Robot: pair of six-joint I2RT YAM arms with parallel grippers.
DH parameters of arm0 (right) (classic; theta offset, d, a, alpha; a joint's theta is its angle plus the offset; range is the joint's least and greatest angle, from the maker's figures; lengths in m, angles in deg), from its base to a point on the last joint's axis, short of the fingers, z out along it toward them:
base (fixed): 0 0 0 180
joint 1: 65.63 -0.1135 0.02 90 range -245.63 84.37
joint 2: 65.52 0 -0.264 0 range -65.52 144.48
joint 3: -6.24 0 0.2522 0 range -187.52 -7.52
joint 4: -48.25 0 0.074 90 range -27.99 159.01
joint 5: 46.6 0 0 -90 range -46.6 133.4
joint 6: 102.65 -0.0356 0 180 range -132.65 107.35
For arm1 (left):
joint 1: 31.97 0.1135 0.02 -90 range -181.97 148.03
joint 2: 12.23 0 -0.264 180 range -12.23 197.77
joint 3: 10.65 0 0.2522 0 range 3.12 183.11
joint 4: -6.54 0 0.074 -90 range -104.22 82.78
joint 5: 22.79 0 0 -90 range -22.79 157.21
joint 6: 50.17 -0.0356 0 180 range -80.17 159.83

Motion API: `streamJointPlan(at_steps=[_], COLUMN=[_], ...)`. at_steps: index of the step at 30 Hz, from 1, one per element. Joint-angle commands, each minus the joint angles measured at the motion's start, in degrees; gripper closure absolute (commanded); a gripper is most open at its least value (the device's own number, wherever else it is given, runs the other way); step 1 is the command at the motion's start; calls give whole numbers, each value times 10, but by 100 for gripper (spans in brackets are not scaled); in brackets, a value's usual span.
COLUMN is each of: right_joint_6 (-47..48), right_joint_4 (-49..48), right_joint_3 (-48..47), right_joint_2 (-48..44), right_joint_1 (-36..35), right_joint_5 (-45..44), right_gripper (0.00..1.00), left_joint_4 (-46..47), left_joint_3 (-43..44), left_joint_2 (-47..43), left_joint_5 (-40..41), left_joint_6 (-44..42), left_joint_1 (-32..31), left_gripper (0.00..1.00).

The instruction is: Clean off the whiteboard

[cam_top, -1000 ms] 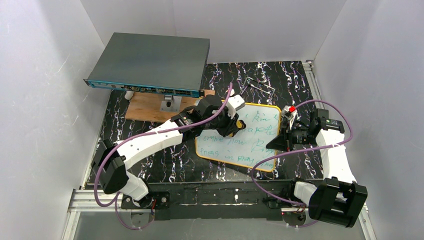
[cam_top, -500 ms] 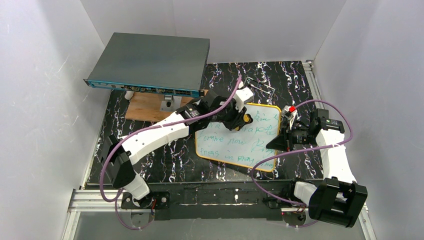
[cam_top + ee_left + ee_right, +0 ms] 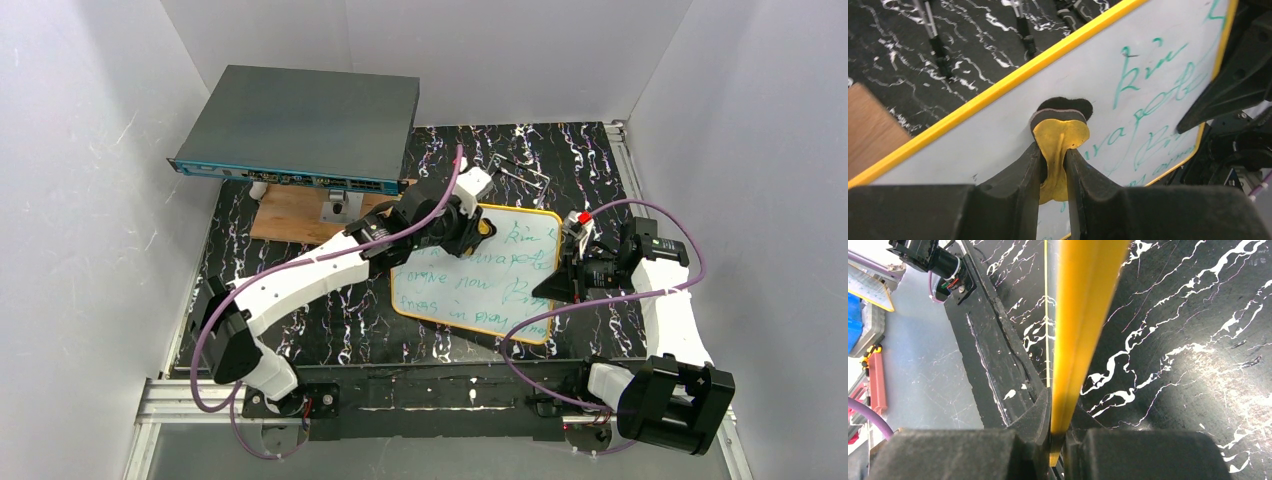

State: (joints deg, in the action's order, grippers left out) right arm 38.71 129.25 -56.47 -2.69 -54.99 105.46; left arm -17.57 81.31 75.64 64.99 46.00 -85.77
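We are pinching a yellow eraser (image 3: 1060, 132) in our left end effector (image 3: 1053, 160), on the whiteboard (image 3: 998, 130) near its far edge; our right end effector (image 3: 1058, 427) is clamping its right edge.

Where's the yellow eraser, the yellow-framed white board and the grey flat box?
yellow eraser (image 3: 1060, 139): left wrist view, yellow back
yellow-framed white board (image 3: 497, 290): top external view, written face
grey flat box (image 3: 300, 115): top external view, lid
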Motion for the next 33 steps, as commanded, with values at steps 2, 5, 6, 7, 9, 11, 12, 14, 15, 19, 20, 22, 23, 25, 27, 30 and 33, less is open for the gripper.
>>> streamJointPlan(at_steps=[2,5,6,7,9,11,12,14,15,19,20,22,23,25,27,30,33], right_joint_6=[88,90,92,93,93,94,93,94,94,93,93,94,92,92,92,93,93], right_joint_4=[-14,-12,-12,-10,-10,-10,-10,-11,-11,-11,-11,-12,-12,-12,-12,-13,-12], right_joint_3=[3,3,2,2,2,2,2,2,2,2,1,1,1,1,1,1,-1], right_joint_2=[-20,-21,-21,-21,-21,-20,-20,-19,-19,-16,-16,-15,-15,-15,-16,-16,-15], right_joint_1=[-11,-10,-10,-10,-10,-10,-11,-10,-10,-11,-12,-12,-12,-12,-12,-13,-13], right_joint_5=[-70,-68,-67,-65,-64,-64,-63,-63,-63,-63,-64,-64,-65,-66,-65,-65,-65], right_gripper=[99,99,99,99,99,99,99,99,99,99,99,99,99,99,99,99,99], left_joint_4=[10,21,28,36,57,73,78,80,80,91,93,95,96,93,92,94,93], left_joint_3=[-80,-120,-131,-140,-153,-150,-144,-118,-104,-44,-32,-8,0,9,6,-17,-51], left_joint_2=[-47,-71,-79,-87,-96,-96,-88,-69,-55,-1,11,32,39,46,40,19,-14], left_joint_5=[115,111,99,81,44,7,-8,-28,-33,-44,-38,-17,1,50,95,129,138], left_joint_6=[32,38,38,35,21,4,-4,-11,-14,-11,-8,0,4,6,7,13,23], left_joint_1=[18,17,18,17,12,1,-7,-18,-24,-43,-46,-49,-49,-49,-47,-38,-24], left_gripper=[100,100,100,100,100,100,100,100,100,100,100,100,100,100,100,100,100])
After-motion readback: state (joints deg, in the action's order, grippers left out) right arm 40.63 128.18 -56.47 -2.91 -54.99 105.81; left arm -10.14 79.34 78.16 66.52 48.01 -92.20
